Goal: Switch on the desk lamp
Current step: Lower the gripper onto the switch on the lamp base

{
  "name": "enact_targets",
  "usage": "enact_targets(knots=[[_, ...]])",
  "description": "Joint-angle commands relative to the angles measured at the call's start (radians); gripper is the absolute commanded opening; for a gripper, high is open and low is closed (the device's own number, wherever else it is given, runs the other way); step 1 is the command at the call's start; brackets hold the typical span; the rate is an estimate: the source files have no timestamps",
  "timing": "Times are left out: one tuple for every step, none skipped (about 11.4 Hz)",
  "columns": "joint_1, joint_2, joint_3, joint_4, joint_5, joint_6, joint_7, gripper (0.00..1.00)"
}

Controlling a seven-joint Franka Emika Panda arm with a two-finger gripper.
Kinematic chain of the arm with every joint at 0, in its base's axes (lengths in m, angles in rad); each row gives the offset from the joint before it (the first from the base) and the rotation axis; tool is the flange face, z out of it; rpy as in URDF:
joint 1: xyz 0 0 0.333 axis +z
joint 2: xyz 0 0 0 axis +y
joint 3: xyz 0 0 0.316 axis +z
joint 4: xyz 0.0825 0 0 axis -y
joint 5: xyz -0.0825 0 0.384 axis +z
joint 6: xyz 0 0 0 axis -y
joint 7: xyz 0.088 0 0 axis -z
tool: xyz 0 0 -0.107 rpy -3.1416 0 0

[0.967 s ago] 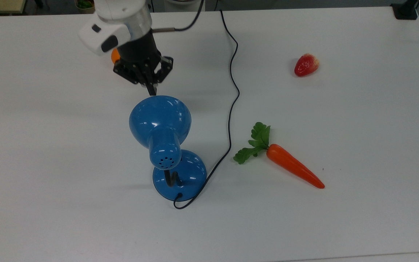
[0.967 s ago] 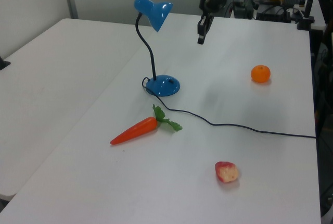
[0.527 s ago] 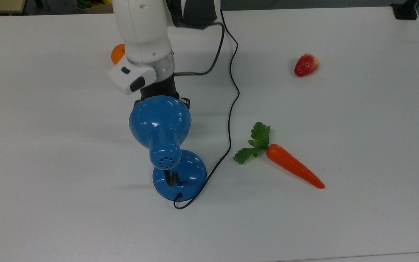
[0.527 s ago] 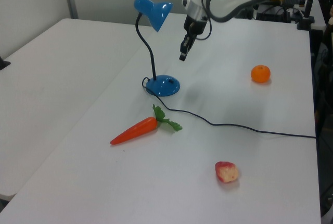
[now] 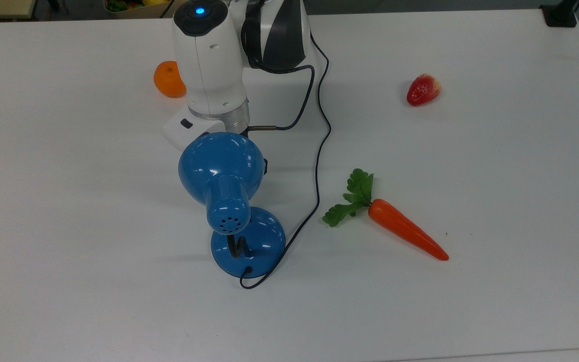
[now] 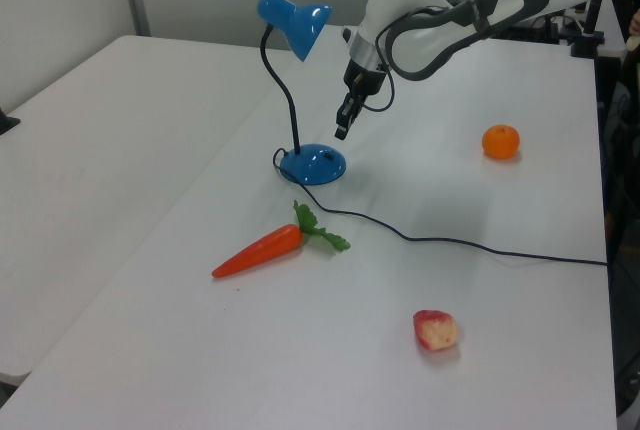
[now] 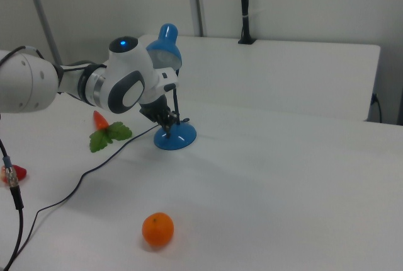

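The lamp [image 6: 300, 80] stands on the white table [image 5: 495, 191], its shade [image 5: 220, 166] bent over its round base [image 6: 313, 164], with the cord [image 5: 319, 151] trailing off the base. The gripper [image 6: 342, 131] hangs just above the base, under the shade; its fingers are pressed together. A carrot [image 5: 402, 229] lies near the base, while an orange [image 5: 169, 79] and a strawberry [image 5: 423, 89] lie well apart from it.

The robot arm [image 6: 440, 20] is white with dark grey joints, a small blue light [image 5: 199, 10], a silver ring [image 5: 221, 116] and a black cable [image 5: 289, 120].
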Motion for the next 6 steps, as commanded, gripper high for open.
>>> enact_targets(knots=[[0.014, 0.037, -0.005, 0.009, 0.004, 0.072, 0.017, 0.00], [0.014, 0.038, -0.007, 0.009, 0.004, 0.072, 0.017, 0.00], [0.018, 0.041, -0.005, 0.010, 0.002, 0.072, 0.016, 0.00], [0.024, 0.055, -0.007, 0.010, -0.002, 0.072, 0.017, 0.00], [0.026, 0.067, -0.005, 0.028, -0.002, 0.074, 0.019, 0.00], [0.026, 0.086, -0.007, 0.038, -0.002, 0.074, 0.019, 0.00]])
